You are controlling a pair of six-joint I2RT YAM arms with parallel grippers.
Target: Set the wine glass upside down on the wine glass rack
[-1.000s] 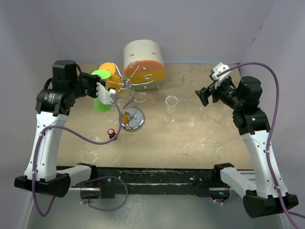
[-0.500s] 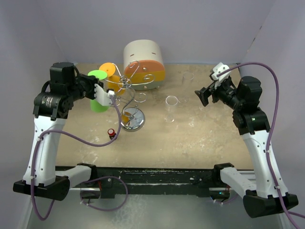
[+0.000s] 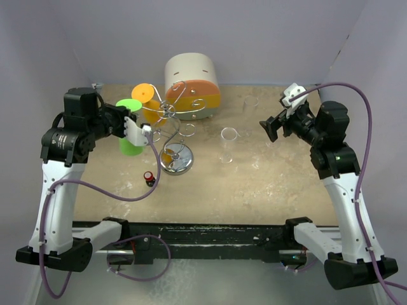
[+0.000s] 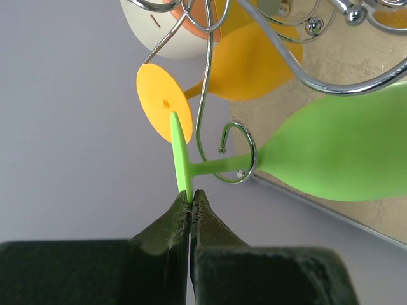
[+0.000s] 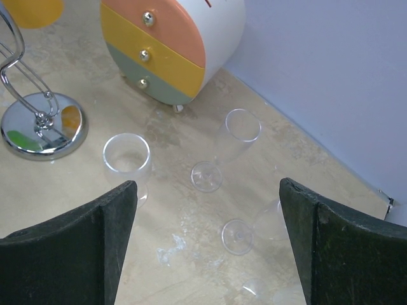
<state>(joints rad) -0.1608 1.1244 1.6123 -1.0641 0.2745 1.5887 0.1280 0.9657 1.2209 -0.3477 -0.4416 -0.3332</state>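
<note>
My left gripper (image 4: 190,194) is shut on the thin foot disc of a green wine glass (image 4: 337,152). The glass's stem passes through a curled arm of the silver wire rack (image 4: 210,95), with the bowl on the far side. In the top view the left gripper (image 3: 138,130) holds the green glass (image 3: 130,145) at the left side of the rack (image 3: 169,117), whose round shiny base (image 3: 177,160) stands on the table. An orange wine glass (image 4: 254,60) hangs on the rack behind it. My right gripper (image 5: 205,184) is open and empty, hovering at the right (image 3: 272,129).
A white-and-orange drum (image 3: 193,79) stands behind the rack. A clear glass (image 5: 127,155) stands upright mid-table, and two clear glasses (image 5: 226,146) (image 5: 254,225) stand upright toward the back right. A small red object (image 3: 148,176) lies in front of the rack.
My left gripper has shifted a little left and toward the near side, carrying the green glass with it along the rack's arm. The right arm has not moved.
</note>
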